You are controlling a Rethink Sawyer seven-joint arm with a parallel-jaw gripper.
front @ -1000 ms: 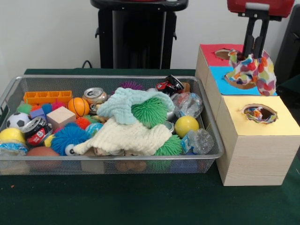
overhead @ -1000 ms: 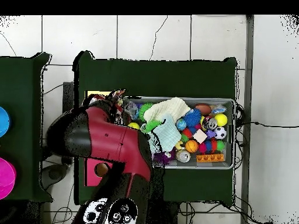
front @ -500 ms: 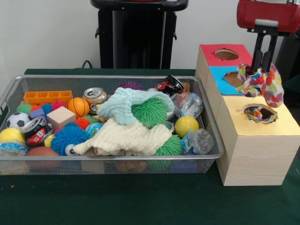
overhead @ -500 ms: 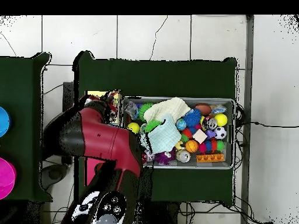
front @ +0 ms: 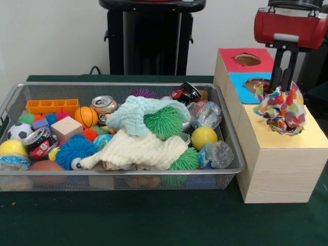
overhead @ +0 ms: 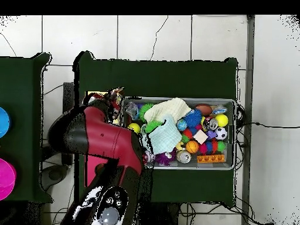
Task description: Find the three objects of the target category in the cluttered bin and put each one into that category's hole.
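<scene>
My gripper (front: 283, 88) is shut on a colourful patterned cloth (front: 282, 110). The cloth hangs right over the hole in the yellow top (front: 310, 137) of the wooden box and hides that hole. Its lower edge touches or nearly touches the yellow surface. In the wire bin (front: 118, 85) a mint knitted cloth (front: 134, 111) and a cream knitted cloth (front: 139, 148) lie among the toys. In the overhead view the red arm (overhead: 102, 140) covers the gripper, and a bit of the patterned cloth (overhead: 115, 94) shows at the box end.
Behind the yellow section, the box has a blue top with a hole (front: 253, 83) and a red top with a hole (front: 247, 59). The bin holds green spiky balls (front: 163, 123), a yellow ball (front: 204, 137), cans, blocks and an orange tray (front: 52, 106).
The gripper has lowered the patterned cloth towards the yellow hole. The cloth now covers that hole. The bin's contents have not moved.
</scene>
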